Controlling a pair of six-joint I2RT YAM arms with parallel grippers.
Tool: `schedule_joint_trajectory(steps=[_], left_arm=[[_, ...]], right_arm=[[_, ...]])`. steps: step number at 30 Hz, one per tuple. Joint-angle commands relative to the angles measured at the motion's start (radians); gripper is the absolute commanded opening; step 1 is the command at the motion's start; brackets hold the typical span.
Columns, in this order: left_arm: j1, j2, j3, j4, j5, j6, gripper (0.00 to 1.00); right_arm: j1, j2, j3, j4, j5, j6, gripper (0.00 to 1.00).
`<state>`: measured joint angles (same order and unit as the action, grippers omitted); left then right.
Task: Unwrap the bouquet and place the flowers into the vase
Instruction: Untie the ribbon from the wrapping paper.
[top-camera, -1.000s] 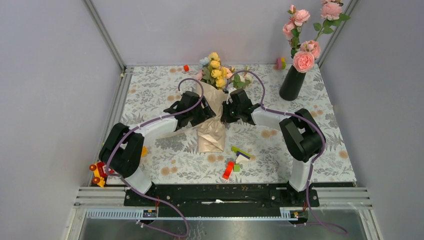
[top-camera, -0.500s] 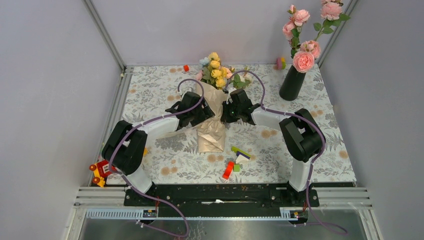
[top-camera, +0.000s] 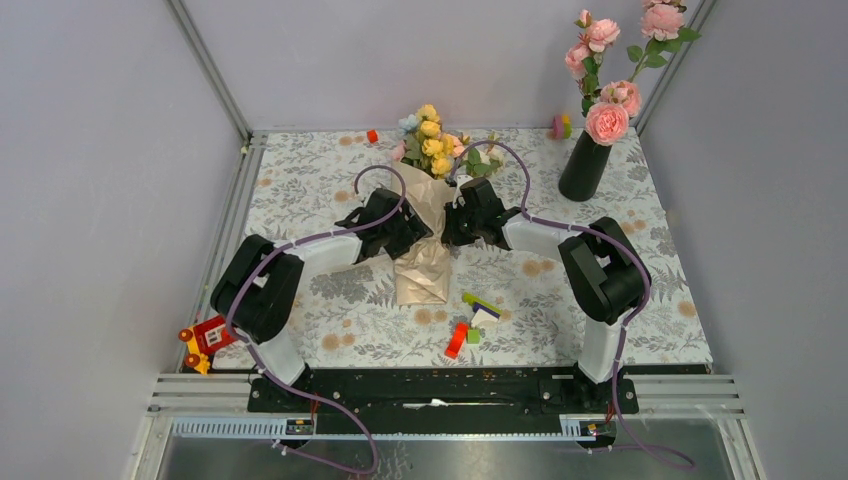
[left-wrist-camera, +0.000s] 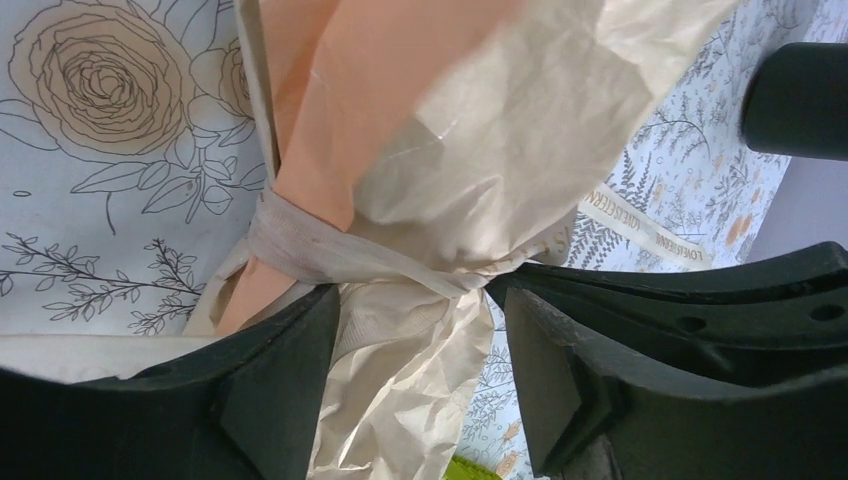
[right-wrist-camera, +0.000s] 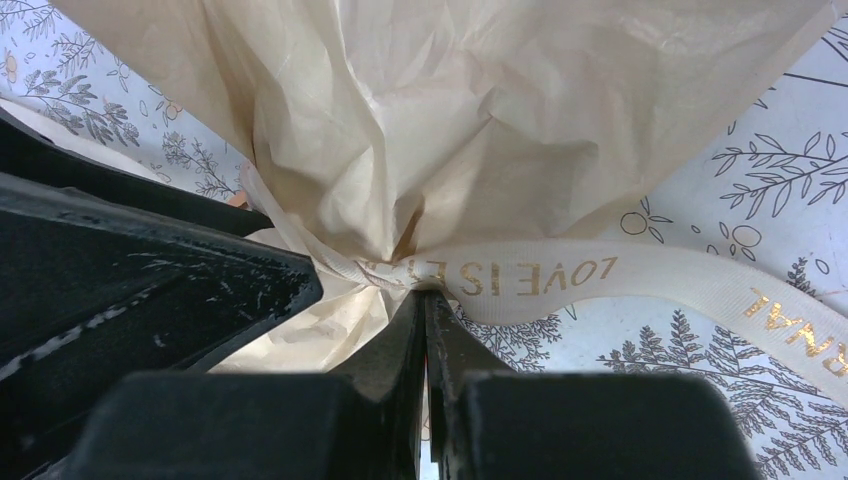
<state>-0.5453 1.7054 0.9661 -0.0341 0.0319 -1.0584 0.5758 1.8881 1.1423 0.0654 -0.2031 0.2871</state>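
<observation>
The bouquet (top-camera: 424, 245) lies mid-table in crinkled beige and peach paper (left-wrist-camera: 480, 150), its flowers (top-camera: 432, 140) pointing to the far side. A cream ribbon (right-wrist-camera: 540, 280) with gold letters ties its waist. My left gripper (left-wrist-camera: 420, 375) is open and straddles the wrap just below the tie; one finger (left-wrist-camera: 285, 390) touches the paper, and the other stands off it. My right gripper (right-wrist-camera: 425, 295) is shut, its tips pinched on the ribbon at the knot. The two grippers face each other across the wrap, left gripper (top-camera: 408, 232) and right gripper (top-camera: 452, 224). The black vase (top-camera: 584, 166) stands at the far right.
Tall pink roses (top-camera: 607, 122) fill the vase. Loose toy blocks (top-camera: 470, 322) lie near the bouquet's stem end. A red toy (top-camera: 203, 338) sits at the left edge beside my left arm. Small toys (top-camera: 560, 126) and an orange piece (top-camera: 372, 135) lie along the back wall.
My left arm's elbow has swung rightward and its gripper has edged slightly along the wrap. The right arm and the bouquet have not moved.
</observation>
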Motion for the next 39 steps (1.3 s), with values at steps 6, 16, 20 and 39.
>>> schedule_joint_trajectory(steps=[6, 16, 20, 39], left_arm=[[0.002, 0.028, 0.006, 0.048, -0.027, -0.029, 0.59], [0.007, 0.043, 0.022, 0.043, -0.090, -0.032, 0.51], [0.011, 0.054, 0.031, 0.041, -0.095, -0.031, 0.50], [0.028, 0.054, 0.053, 0.010, -0.158, 0.012, 0.47]], right_arm=[[-0.003, -0.003, 0.015, 0.027, -0.009, -0.014, 0.00], [-0.004, -0.002, 0.008, 0.034, -0.018, -0.013, 0.00], [-0.004, -0.005, -0.001, 0.040, -0.023, -0.010, 0.00], [-0.002, -0.020, -0.047, 0.076, -0.049, -0.011, 0.00]])
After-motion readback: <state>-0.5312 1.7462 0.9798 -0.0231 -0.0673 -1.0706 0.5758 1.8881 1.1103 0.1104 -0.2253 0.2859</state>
